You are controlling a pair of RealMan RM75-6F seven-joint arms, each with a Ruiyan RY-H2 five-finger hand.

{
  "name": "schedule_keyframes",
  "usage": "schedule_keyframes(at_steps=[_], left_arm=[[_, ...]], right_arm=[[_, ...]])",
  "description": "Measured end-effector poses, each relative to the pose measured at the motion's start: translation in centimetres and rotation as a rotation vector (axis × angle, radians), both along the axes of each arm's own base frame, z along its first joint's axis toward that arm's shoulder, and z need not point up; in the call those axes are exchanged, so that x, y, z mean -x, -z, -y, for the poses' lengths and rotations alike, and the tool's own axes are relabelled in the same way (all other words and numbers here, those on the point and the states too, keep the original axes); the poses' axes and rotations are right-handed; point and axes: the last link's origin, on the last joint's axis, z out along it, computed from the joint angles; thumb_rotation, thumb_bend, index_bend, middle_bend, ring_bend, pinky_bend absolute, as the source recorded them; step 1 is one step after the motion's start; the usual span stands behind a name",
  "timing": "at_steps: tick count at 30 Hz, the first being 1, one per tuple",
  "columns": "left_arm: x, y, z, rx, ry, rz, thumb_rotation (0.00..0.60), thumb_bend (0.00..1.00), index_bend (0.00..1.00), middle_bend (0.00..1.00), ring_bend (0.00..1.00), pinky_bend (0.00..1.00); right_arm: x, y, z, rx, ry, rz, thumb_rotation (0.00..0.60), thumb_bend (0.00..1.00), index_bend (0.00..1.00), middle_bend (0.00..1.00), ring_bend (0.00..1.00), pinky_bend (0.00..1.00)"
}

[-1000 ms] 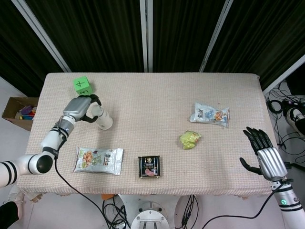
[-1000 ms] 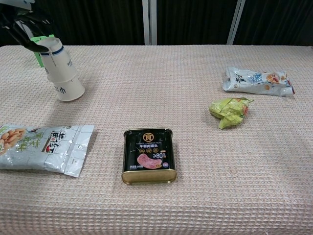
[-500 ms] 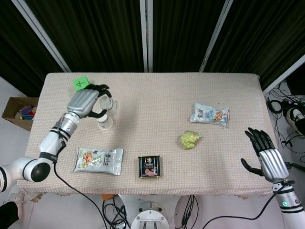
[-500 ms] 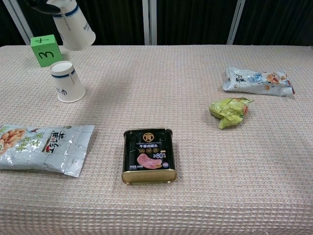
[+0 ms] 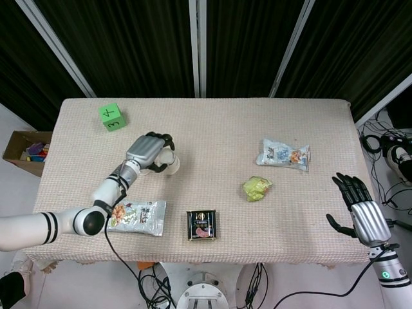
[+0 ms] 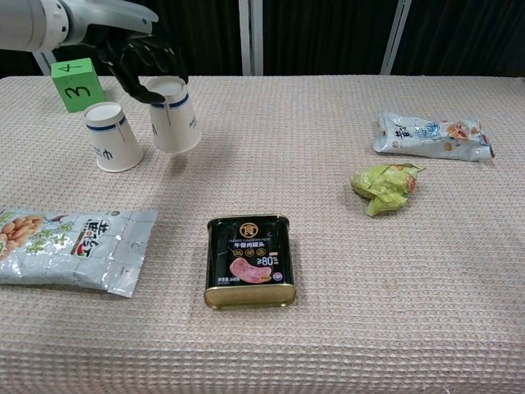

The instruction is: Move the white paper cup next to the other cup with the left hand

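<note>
In the chest view my left hand point(image 6: 138, 59) grips a white paper cup point(image 6: 175, 115) from above, mouth down and slightly tilted. This cup hangs just right of the other white paper cup point(image 6: 113, 137), which stands mouth down on the table; a small gap separates them. I cannot tell whether the held cup touches the cloth. In the head view the left hand point(image 5: 148, 150) covers most of both cups, and only the held cup point(image 5: 170, 165) peeks out. My right hand point(image 5: 359, 210) is open, off the table's right front corner.
A green numbered cube point(image 6: 76, 84) sits behind the cups. A snack bag point(image 6: 70, 246) lies at the front left and a dark tin point(image 6: 249, 261) at the front middle. On the right are a crumpled green wrapper point(image 6: 384, 185) and a white packet point(image 6: 431, 135).
My left hand lifted the upper cup off the other cup, carried it up and rightward, then lowered it beside that cup. The right hand stayed put.
</note>
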Motion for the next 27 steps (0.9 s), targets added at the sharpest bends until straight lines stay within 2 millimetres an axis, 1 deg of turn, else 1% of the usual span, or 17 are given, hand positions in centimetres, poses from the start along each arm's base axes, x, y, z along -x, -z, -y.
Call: schedule_keyframes(at_steps=[7, 17, 21, 23, 27], left_arm=[[1.2, 1.1, -0.4, 0.013, -0.06, -0.035, 0.6, 0.41, 0.38, 0.16, 0.15, 0.13], [2.3, 1.7, -0.4, 0.013, -0.06, -0.093, 0.6, 0.41, 0.38, 0.16, 0.15, 0.13], [2.4, 1.9, -0.5, 0.014, -0.067, -0.096, 0.6, 0.41, 0.37, 0.16, 0.15, 0.13], [2.4, 2.0, -0.5, 0.015, -0.067, -0.096, 0.6, 0.41, 0.36, 0.16, 0.15, 0.13], [2.5, 2.2, -0.4, 0.014, -0.063, -0.103, 0.6, 0.4, 0.3, 0.15, 0.14, 0.13]], right_arm=[[0.2, 0.0, 0.2, -0.004, 0.003, 0.005, 0.6, 0.26, 0.01, 0.05, 0.0, 0.0], [0.3, 0.2, 0.3, -0.011, 0.007, 0.013, 0.6, 0.26, 0.01, 0.05, 0.0, 0.0], [0.3, 0.2, 0.3, -0.011, 0.006, 0.013, 0.6, 0.26, 0.01, 0.05, 0.0, 0.0], [0.3, 0.2, 0.2, -0.011, 0.006, 0.012, 0.6, 0.26, 0.01, 0.05, 0.0, 0.0], [0.4, 0.2, 0.2, -0.009, 0.009, 0.013, 0.6, 0.26, 0.01, 0.05, 0.0, 0.0]])
